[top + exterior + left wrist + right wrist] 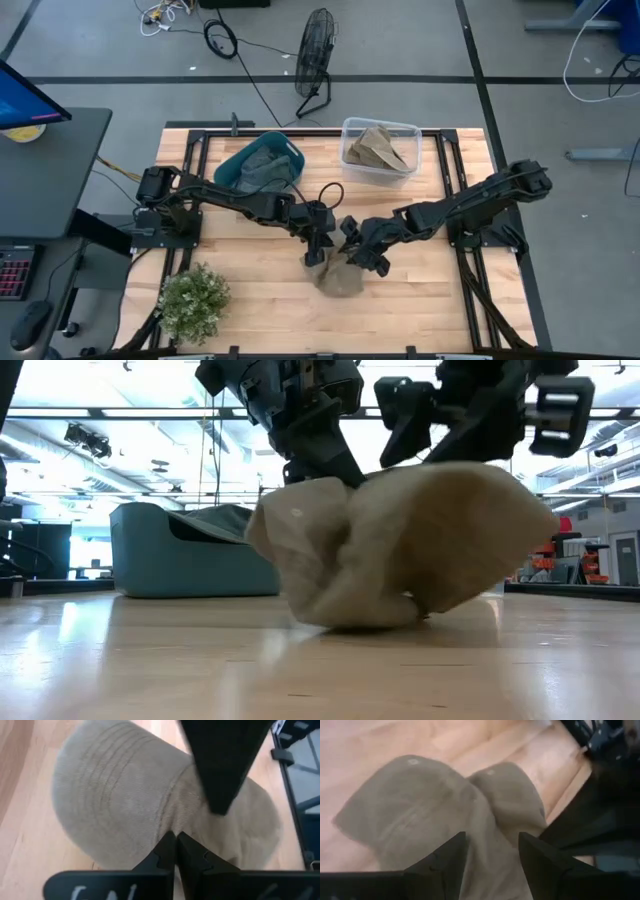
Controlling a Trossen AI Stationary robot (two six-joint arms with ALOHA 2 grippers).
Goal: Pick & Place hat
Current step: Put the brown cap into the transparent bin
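The tan hat (pixel 341 277) sits crumpled on the wooden table (pixel 260 290), toward the front middle of the top, with both arms meeting over it. In the low view the hat (pixel 400 545) rests on the boards in a bunched heap, its upper folds drawn up toward the two grippers above. The left gripper (pixel 176 845) has its fingers pressed together on a pinch of the hat's fabric (pixel 125 805) (the left wrist view shows the two tips meeting with cloth gathered between them), and from above it (pixel 317 252) stands at the hat's left rear edge. The right gripper (pixel 491 851) holds its fingers spread apart with the hat (pixel 435 815) just beyond them, gripping nothing; in the high view it (pixel 362 258) is at the hat's right rear edge, close beside the left one. Behind the hat, toward the back of the table, a teal bin (pixel 258 165) lies on the left with grey cloth inside, and a clear plastic container (pixel 379 150) on the right holds more tan fabric. A small green plant (pixel 193 300) stands at the front left corner. On the floor beyond the table stands a black fan (pixel 315 60), with cables trailing near it.
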